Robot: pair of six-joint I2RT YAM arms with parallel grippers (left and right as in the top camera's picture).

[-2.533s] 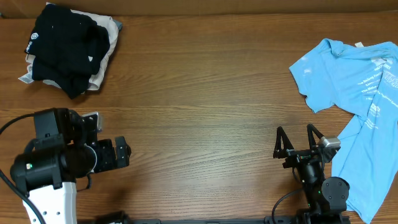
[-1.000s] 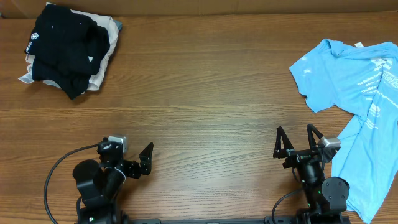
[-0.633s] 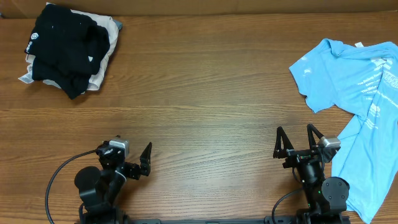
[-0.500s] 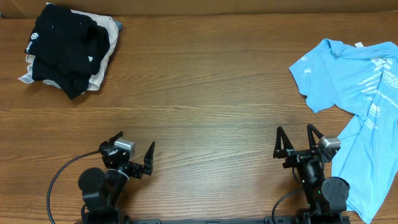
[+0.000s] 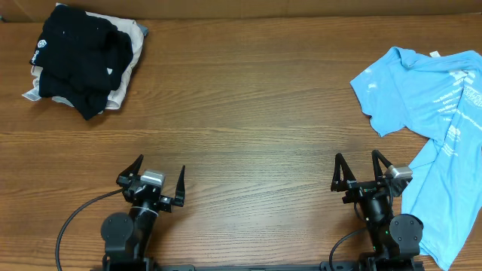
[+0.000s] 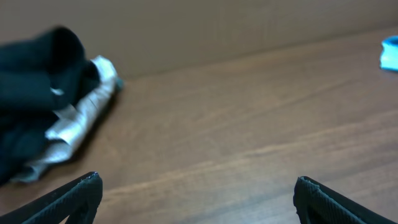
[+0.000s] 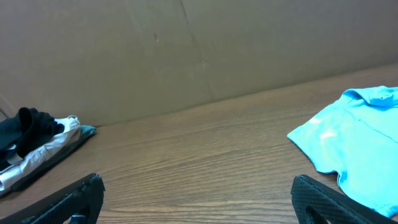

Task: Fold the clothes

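A black T-shirt [image 5: 79, 56] lies folded on a stack at the table's far left corner, a small white logo on it; it also shows in the left wrist view [image 6: 34, 93] and the right wrist view [image 7: 25, 127]. A light blue T-shirt with white print [image 5: 433, 105] lies crumpled at the right edge, also in the right wrist view [image 7: 357, 140]. My left gripper [image 5: 157, 173] is open and empty near the front edge, left of centre. My right gripper [image 5: 360, 165] is open and empty near the front edge, just left of the blue shirt.
A light grey or cream garment [image 5: 124, 71] lies under the black T-shirt. A brown cardboard wall [image 7: 186, 50] runs along the far edge of the wooden table [image 5: 241, 113]. Black cables trail from both arm bases at the front.
My left arm has moved forward and down from a raised, turned pose, its gripper now pointing straight ahead and open. The right arm has not moved.
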